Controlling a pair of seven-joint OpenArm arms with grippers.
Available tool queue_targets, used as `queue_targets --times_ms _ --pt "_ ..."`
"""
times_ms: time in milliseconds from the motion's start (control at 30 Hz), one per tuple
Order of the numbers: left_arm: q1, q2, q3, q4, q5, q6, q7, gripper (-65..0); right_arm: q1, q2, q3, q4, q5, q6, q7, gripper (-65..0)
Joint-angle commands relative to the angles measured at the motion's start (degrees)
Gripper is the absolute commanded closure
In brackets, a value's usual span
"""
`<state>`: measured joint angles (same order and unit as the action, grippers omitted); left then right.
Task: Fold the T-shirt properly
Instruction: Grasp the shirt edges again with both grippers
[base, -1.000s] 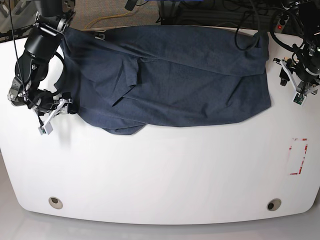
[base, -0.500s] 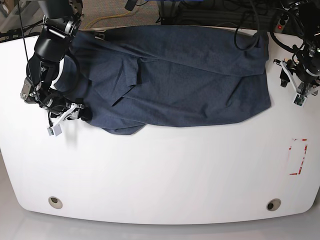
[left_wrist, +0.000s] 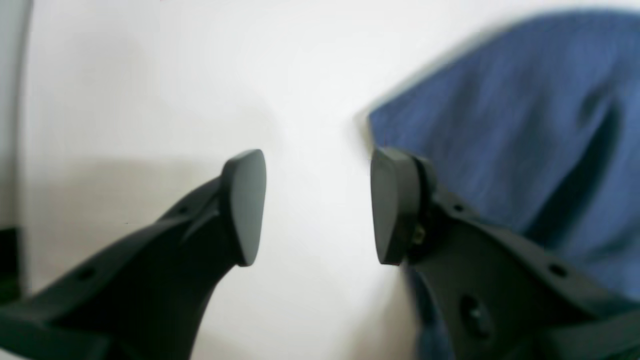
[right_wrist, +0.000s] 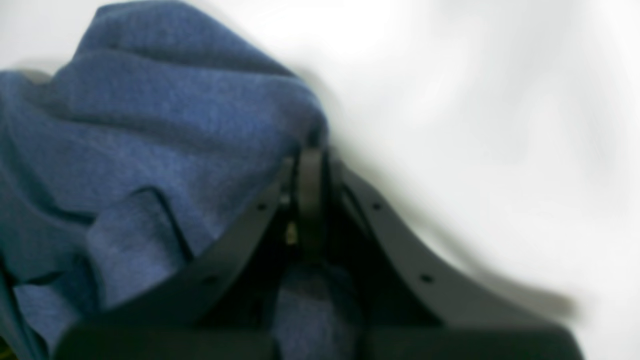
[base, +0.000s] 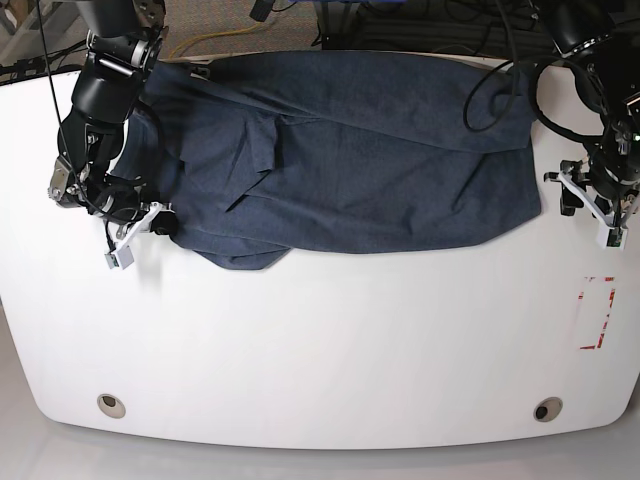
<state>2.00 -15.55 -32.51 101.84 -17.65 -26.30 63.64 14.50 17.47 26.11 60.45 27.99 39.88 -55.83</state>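
No text, label, brand or number can be read anywhere: the T-shirt (base: 350, 150) shows only plain dark fabric, and the red-and-white mark (base: 596, 312) on the worktop (base: 320, 340) carries no legible characters.

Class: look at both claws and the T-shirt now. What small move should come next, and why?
Probably bring the left claw onto the T-shirt edge and close it: it stands open beside the cloth, while the right claw is already shut on the opposite edge.

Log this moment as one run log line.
right hand: shut on T-shirt edge | left hand: open, beside shirt, empty | fold: not yet done
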Motion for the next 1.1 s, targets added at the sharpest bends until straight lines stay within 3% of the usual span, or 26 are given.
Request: queue_targets --times_ms 0,100,233,300,733,1067 --pt "-2.31 0.03 -0.24 -2.37 0.02 1.65 -0.82 -31.4 0.93 0.86 -0.04 3.77 0.63 0.12 0.58 0.0" --pt "-4.42 0.65 -0.5 -5.62 0.02 1.65 -0.82 -33.1 0.84 0.77 -0.04 5.09 0.63 0.12 -0.39 0.0" --pt "-5.3 0.74 -0.32 -10.11 0.02 1.65 -1.0 -47.8 0.93 0.77 -0.04 5.44 0.63 0.12 -0.65 0.0" --pt "-5.38 0.83 -0.24 -11.51 -0.33 1.65 -1.09 -50.6 0.93 0.77 -0.04 5.44 0.63 0.12 -0.65 0.0" --pt "-8.29 0.83 5.22 -21.1 -6.92 1.38 -1.09 -50.6 0.93 0.77 -0.04 5.44 0.72 0.12 -0.65 0.0" --pt "-8.99 0.91 5.57 -26.11 -7.27 1.38 -1.0 -49.6 1.1 0.77 -0.04 5.53 1.16 0.12 -0.65 0.0"
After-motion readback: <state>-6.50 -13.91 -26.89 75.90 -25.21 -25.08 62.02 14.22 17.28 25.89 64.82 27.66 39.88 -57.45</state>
